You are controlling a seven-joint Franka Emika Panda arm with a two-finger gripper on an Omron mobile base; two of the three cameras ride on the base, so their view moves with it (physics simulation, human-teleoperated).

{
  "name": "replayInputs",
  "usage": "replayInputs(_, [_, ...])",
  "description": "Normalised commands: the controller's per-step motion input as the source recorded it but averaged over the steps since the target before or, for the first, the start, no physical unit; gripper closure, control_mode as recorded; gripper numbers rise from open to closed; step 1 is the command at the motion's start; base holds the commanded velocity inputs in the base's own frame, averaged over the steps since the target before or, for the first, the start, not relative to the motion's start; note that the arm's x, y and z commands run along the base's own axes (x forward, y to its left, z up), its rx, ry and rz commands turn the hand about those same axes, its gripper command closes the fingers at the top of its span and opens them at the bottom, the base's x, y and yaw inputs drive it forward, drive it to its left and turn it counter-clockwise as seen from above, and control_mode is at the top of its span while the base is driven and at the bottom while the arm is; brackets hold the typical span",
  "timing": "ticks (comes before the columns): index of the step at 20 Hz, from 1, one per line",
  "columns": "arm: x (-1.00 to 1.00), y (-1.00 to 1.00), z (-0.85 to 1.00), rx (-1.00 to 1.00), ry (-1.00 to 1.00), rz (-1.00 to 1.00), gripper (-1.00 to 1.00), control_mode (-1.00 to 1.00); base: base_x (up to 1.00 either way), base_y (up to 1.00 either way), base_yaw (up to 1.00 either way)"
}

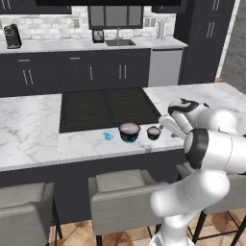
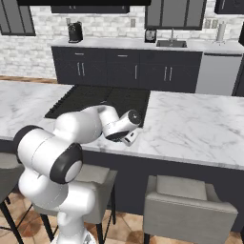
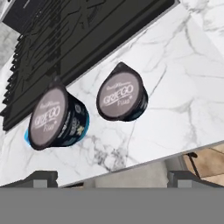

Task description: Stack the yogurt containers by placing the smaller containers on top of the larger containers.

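The gripper (image 3: 111, 177) hovers above the counter edge (image 3: 183, 87) with jaws wide apart and empty. The smaller Greek yogurt cup (image 3: 121, 95) stands ahead between the jaws, probably the first pick; the larger cup (image 3: 56, 117) stands beside it, untouched.

The white arm (image 1: 211, 149) rises from below, bends at a dark-ringed elbow and reaches forward; its wrist tilts downward (seen best from the right base view); the end effector (image 3: 112, 177) hangs with its jaws spread wide, nothing between them; both dark fingertips (image 3: 41, 177) stand far apart.
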Motion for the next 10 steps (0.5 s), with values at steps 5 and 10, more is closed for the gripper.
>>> replayInputs(5, [0.11, 0.04, -0.12, 0.0, 0.0, 0.0, -1.0, -1.0, 0.0, 0.0, 0.0])
replayInputs(10, [0.12, 0.05, -0.15, 0.0, 0.0, 0.0, -1.0, -1.0, 0.0, 0.0, 0.0])
